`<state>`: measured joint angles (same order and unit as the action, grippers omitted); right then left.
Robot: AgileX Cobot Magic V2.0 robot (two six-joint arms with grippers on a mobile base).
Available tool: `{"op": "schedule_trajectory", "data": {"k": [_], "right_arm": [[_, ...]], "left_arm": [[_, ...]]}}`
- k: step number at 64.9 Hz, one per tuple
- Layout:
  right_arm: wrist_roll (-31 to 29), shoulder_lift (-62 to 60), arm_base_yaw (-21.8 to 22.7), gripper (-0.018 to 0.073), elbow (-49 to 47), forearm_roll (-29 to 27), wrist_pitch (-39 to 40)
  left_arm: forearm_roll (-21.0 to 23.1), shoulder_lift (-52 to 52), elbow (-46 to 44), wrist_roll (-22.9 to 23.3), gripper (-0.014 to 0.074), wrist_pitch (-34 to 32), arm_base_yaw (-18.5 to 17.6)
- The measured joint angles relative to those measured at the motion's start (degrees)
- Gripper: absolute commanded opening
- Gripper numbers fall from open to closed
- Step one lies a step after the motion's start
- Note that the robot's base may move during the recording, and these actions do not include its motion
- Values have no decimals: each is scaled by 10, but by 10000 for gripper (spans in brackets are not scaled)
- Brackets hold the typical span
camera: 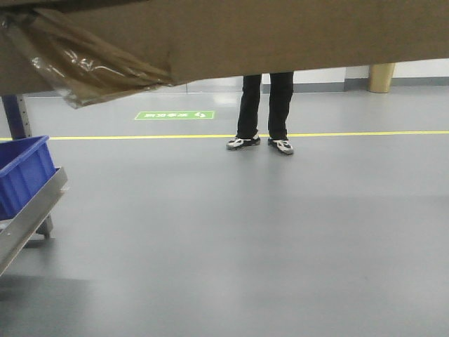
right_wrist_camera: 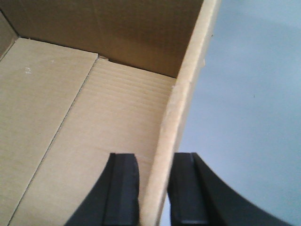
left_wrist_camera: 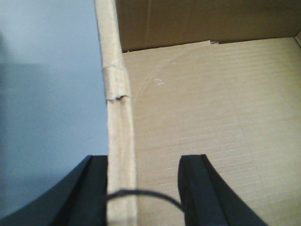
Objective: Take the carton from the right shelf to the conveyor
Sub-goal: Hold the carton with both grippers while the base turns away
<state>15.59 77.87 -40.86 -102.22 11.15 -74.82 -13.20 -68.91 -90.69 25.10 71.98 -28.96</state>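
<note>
The brown carton (camera: 280, 35) hangs across the top of the front view, off the floor, with torn yellowish tape (camera: 91, 67) dangling at its lower left corner. My left gripper (left_wrist_camera: 146, 160) straddles the carton's (left_wrist_camera: 197, 117) left wall. Its outer finger (left_wrist_camera: 94, 188) lies against that wall, while the inner finger stands well clear of it inside the box. My right gripper (right_wrist_camera: 154, 157) is shut on the right wall of the carton (right_wrist_camera: 94, 108), one finger inside and one outside. The right shelf and the conveyor are out of view.
A person (camera: 265, 105) in dark trousers stands ahead on the grey floor, just on the near side of a yellow line (camera: 351, 133). At the lower left, a blue bin (camera: 24, 172) sits on a sloping grey metal rail (camera: 31, 210). A green floor sign (camera: 174, 115) lies beyond.
</note>
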Motion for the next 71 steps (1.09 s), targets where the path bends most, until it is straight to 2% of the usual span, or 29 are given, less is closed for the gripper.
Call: {"op": "schedule_trajectory", "data": {"k": [71], "right_arm": [[0, 0, 0, -67, 0, 0, -1]], "left_arm": [[0, 0, 0, 0, -16, 1, 0]]}}
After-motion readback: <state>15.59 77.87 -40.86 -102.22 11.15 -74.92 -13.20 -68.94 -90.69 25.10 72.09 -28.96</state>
